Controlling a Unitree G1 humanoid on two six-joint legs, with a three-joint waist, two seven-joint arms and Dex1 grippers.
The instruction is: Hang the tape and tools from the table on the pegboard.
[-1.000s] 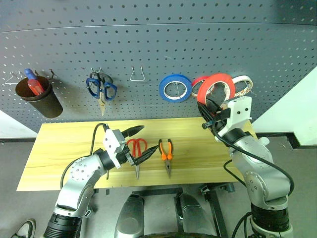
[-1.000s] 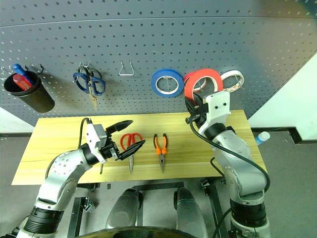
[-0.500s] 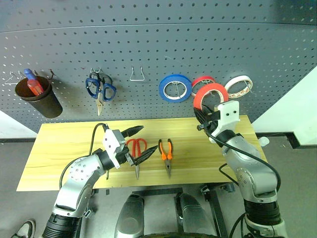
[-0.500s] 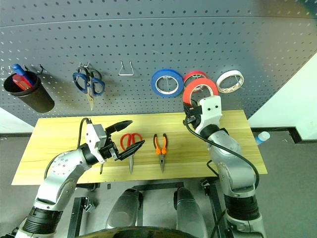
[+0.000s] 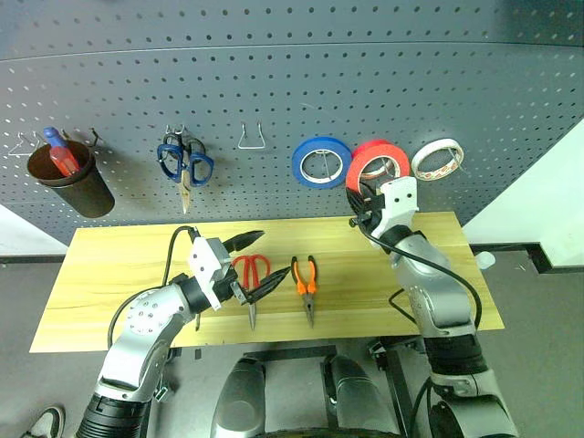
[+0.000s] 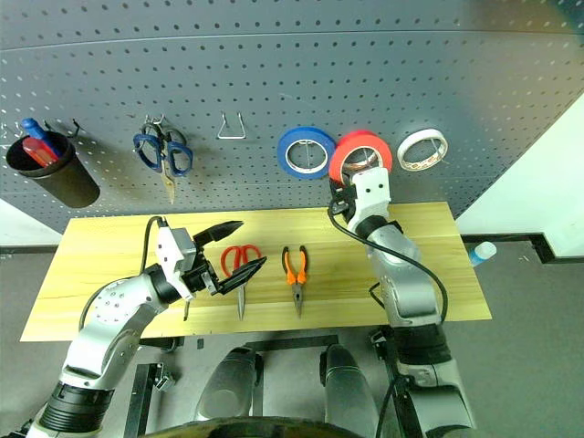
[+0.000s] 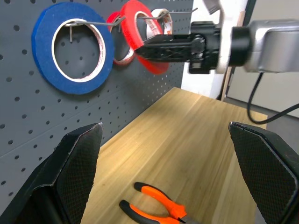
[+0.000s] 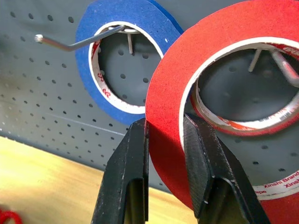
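2 pincers are showing over the counter (image 5: 109, 274). the right pincer (image 8: 163, 140) is clamping the rim of the red tape (image 5: 372, 162), its black fingers (image 8: 124, 172) pressing the ring's wall from either side, and is holding it upright against the pegboard (image 5: 274, 100), between the blue roll (image 5: 322, 161) and the white roll (image 5: 436, 158). a wire hook (image 8: 285, 65) is passing through the tape's pale core, with a smaller red ring just behind it; whether the tape is resting on the hook, i cannot tell. the left pincer (image 5: 258, 263) is hovering with its fingers spread wide and nothing between them, just above the handles of the red scissors (image 5: 252, 276). the pliers (image 5: 307, 283) are lying flat beside the scissors, near the counter's middle. the blue scissors (image 5: 185, 166) are hanging on the pegboard, and a dark cup (image 5: 73, 178) is hanging further left.
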